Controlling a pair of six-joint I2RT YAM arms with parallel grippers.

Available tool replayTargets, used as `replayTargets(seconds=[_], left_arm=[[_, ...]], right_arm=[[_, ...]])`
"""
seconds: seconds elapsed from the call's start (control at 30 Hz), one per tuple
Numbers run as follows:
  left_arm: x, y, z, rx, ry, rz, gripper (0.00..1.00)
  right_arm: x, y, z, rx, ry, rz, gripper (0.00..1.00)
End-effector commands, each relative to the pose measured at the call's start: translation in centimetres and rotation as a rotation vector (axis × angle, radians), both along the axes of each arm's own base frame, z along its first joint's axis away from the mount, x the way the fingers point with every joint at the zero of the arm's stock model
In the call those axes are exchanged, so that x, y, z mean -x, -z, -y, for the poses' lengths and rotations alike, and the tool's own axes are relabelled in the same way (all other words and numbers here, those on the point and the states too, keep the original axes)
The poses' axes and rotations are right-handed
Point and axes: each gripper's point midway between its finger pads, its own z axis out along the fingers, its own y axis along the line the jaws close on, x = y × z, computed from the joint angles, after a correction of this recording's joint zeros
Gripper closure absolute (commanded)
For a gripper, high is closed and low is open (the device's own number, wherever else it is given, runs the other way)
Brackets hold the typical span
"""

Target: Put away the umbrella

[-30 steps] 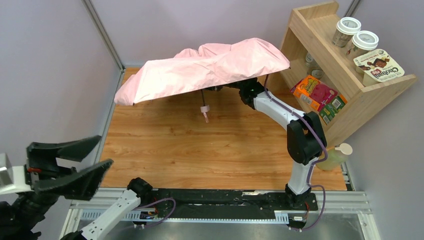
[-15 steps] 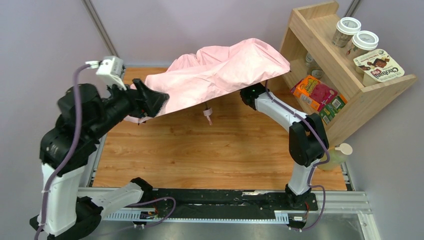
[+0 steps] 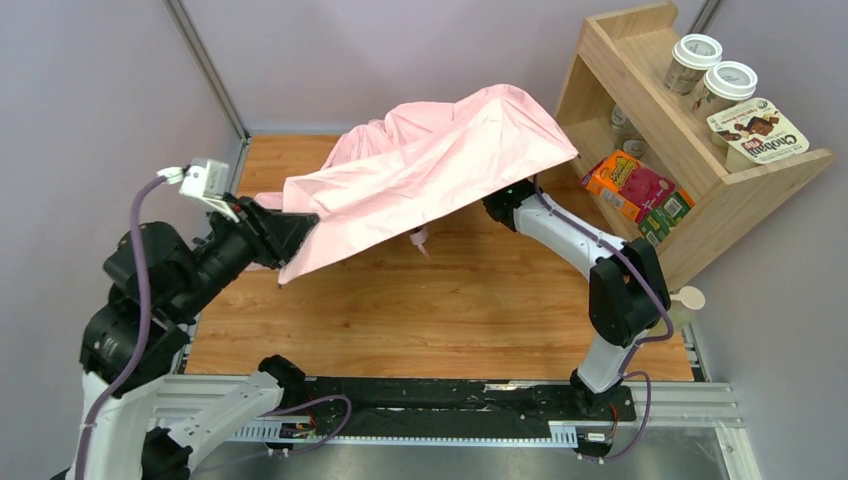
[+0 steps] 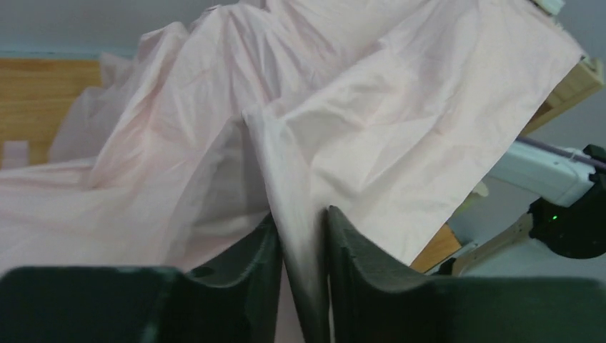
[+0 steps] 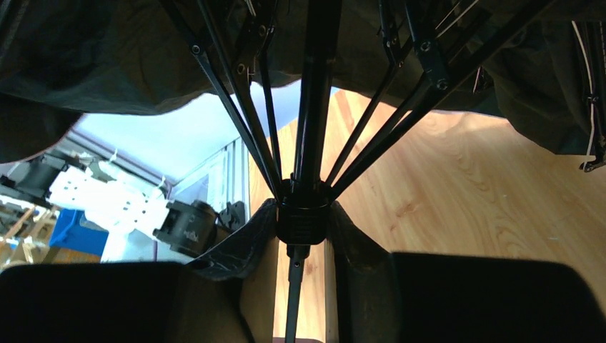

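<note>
Two pincers on the umbrella (image 3: 440, 150), left pincer (image 4: 300, 239) pinching a fold of pink canopy edge, right pincer (image 5: 304, 221) clamped round the black shaft (image 5: 318, 86) underneath, canopy sagging in the air over the wooden surface (image 3: 450, 300), beside the shelf (image 3: 640, 70)

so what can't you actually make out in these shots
- Right wrist view: the black shaft's near end, cut off by the bottom edge below the right hand.
- Top view: that hand, hidden under the pale pink fabric folding umbrella.
- Left wrist view: shaft and handle, behind the pink cloth.
- Top view: items on the wooden shelf's lower level, shadowed and too small.
</note>
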Motion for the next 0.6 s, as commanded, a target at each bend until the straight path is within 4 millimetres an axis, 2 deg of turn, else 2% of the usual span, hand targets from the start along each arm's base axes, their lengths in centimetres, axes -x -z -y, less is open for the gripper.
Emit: replayTargets(seconds=[0.0, 0.03, 0.07, 0.1, 0.13, 0.17, 0.23, 0.33, 0.4, 0.47, 0.5, 0.53, 0.57], left_arm=[[-4.1, -0.2, 6.2, 0.086, 0.170, 0.065, 0.74], [-4.7, -0.3, 7.1, 0.088, 0.195, 0.078, 0.80], [-6.3, 0.0, 8.6, 0.075, 0.218, 0.080, 0.86], [-8.2, 1.4, 9.6, 0.017, 0.227, 0.065, 0.89], [-9.4, 1.5, 9.5, -0.014, 0.190, 0.066, 0.93], [-11.2, 3.1, 9.9, -0.076, 0.170, 0.043, 0.96], [-12.3, 4.2, 10.4, -0.157, 0.193, 0.046, 0.98], [-11.5, 6.2, 12.6, -0.134, 0.326, 0.018, 0.98], [-10.6, 6.9, 12.6, -0.113, 0.345, -0.013, 0.96], [-9.3, 6.6, 11.8, -0.088, 0.336, -0.026, 0.86], [-8.0, 5.7, 11.2, -0.067, 0.341, -0.002, 0.71], [-7.1, 5.3, 11.0, -0.042, 0.350, -0.009, 0.62], [-5.5, 4.1, 10.1, -0.019, 0.350, 0.024, 0.44]], right_arm=[[5.9, -4.6, -2.2, -0.095, -0.077, 0.227, 1.00], [6.8, -4.8, -2.4, -0.106, -0.062, 0.239, 1.00], [7.9, -4.7, -2.8, -0.119, -0.065, 0.234, 1.00], [9.3, -5.4, -3.2, -0.160, -0.088, 0.251, 1.00], [10.4, -5.7, -3.1, -0.185, -0.097, 0.254, 1.00], [11.3, -5.6, -3.0, -0.199, -0.097, 0.258, 1.00], [12.2, -5.8, -2.3, -0.218, -0.079, 0.278, 1.00], [11.9, -5.4, -1.8, -0.202, -0.052, 0.300, 1.00], [11.8, -6.1, -1.6, -0.227, -0.037, 0.314, 1.00], [11.6, -6.7, -1.4, -0.273, -0.021, 0.322, 1.00], [11.4, -6.8, -1.2, -0.290, -0.015, 0.316, 1.00], [11.0, -7.0, -0.9, -0.305, -0.008, 0.318, 1.00], [10.6, -6.9, -0.6, -0.311, -0.002, 0.313, 1.00]])
